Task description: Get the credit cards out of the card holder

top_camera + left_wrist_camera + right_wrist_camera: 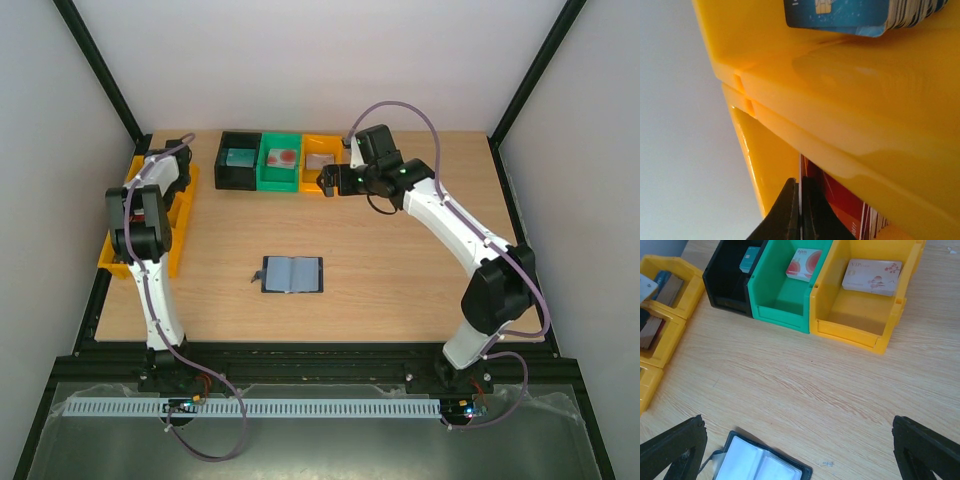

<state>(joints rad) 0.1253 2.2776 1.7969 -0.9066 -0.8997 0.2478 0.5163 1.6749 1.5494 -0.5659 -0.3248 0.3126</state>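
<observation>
The card holder (293, 275) lies open and flat mid-table, with a dark rim and pale blue-grey pockets; its top edge shows in the right wrist view (760, 465). Credit cards lie in the back bins: a teal one (749, 259), a reddish-pink one (804, 263) and a pale one (872, 277). My right gripper (325, 183) hovers in front of those bins, wide open (797, 425) and holding nothing. My left gripper (140, 240) hangs over the yellow bins at the left, shut (800, 181) on a thin white-edged card (800, 167) seen edge-on.
Black (238, 175), green (279, 178) and yellow (318, 180) bins stand in a row at the back. A stack of yellow bins (180, 235) sits at the left edge, holding card stacks, blue (840, 12) and red (850, 200). Dark frame posts rise at the back corners.
</observation>
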